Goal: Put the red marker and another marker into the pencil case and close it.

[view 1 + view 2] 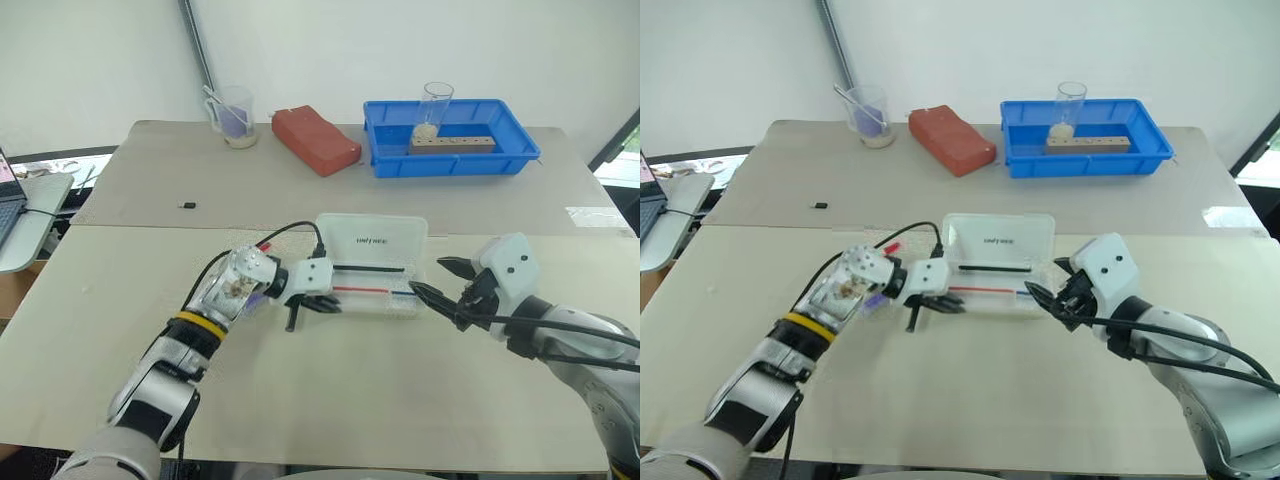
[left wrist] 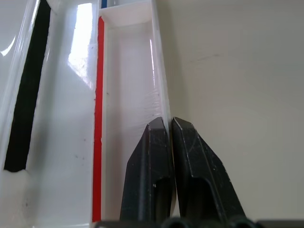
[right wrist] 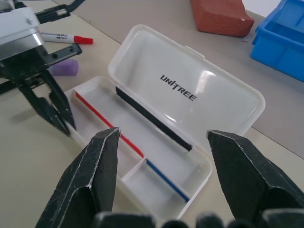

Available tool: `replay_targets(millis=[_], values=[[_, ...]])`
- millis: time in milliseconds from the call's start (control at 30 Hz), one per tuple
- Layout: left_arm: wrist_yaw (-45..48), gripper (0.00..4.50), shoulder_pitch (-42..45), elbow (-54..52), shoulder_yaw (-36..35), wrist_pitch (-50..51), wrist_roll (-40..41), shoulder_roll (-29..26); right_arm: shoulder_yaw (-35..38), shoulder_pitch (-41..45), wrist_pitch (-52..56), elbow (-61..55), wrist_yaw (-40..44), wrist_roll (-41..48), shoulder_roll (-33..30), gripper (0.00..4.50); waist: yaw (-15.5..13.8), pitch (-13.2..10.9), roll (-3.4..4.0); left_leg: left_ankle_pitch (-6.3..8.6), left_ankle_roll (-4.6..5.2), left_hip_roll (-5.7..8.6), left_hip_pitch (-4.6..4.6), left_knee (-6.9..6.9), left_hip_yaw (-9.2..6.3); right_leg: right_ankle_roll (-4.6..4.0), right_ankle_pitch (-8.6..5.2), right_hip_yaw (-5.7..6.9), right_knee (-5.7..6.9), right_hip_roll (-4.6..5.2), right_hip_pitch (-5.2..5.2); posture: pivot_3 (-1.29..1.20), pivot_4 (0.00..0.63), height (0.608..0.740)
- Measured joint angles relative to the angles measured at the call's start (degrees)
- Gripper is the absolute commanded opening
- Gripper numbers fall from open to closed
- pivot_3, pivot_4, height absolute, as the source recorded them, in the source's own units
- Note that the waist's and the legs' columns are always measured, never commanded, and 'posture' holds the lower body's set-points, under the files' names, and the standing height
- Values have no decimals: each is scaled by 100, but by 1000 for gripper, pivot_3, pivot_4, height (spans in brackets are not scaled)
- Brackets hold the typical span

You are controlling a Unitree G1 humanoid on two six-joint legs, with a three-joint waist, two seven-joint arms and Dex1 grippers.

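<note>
Open pencil case (image 3: 156, 128) marked "UNITREE" on the desk (image 1: 350, 390), a hand at each end.

The lid lies flat behind the tray, which holds a black strip, a thin red strip (image 3: 107, 123) and a thin blue strip (image 3: 166, 179). The left hand (image 3: 61, 124) has its fingers pressed together on the case's near wall at its left end, pinching the rim. The right hand (image 3: 164, 152) hovers at the other end, fingers spread wide, holding nothing. The red marker (image 3: 64, 38) and the purple highlighter (image 3: 64, 68) lie on the desk just behind the left hand, outside the case. Farther back stand a red block (image 1: 315, 138), a blue tray (image 1: 450, 150) and a cup (image 1: 235, 115); the near desk is bare.
</note>
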State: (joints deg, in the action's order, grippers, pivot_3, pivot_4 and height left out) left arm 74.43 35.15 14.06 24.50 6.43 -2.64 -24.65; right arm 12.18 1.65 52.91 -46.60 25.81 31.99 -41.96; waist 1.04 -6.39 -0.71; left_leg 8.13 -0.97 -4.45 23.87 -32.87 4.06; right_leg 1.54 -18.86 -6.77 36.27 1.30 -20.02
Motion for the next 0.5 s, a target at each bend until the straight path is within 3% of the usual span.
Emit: replay_targets(millis=[200,467,500], values=[[-289,33,-613,-1290,145,829,-148,-231,-175,74,-19,105,264,-16,-159,3265,-40,0,-1,0,1,7,-1,-11,-15,1,-1,1,-4,2,15,0,150,740],[-529,33,-662,-1551,206,1145,-179,-249,-240,7,-98,209,800,46,-406,3265,-30,-4,-8,-1,2,9,0,-11,-22,1,-1,2,-4,1,16,0,150,740],[-550,373,-670,-1557,208,1145,-178,-250,-240,-9,-126,226,838,45,-406,3265,-30,-4,-8,-1,1,10,0,-11,-22,1,-1,2,-4,0,16,0,150,740]])
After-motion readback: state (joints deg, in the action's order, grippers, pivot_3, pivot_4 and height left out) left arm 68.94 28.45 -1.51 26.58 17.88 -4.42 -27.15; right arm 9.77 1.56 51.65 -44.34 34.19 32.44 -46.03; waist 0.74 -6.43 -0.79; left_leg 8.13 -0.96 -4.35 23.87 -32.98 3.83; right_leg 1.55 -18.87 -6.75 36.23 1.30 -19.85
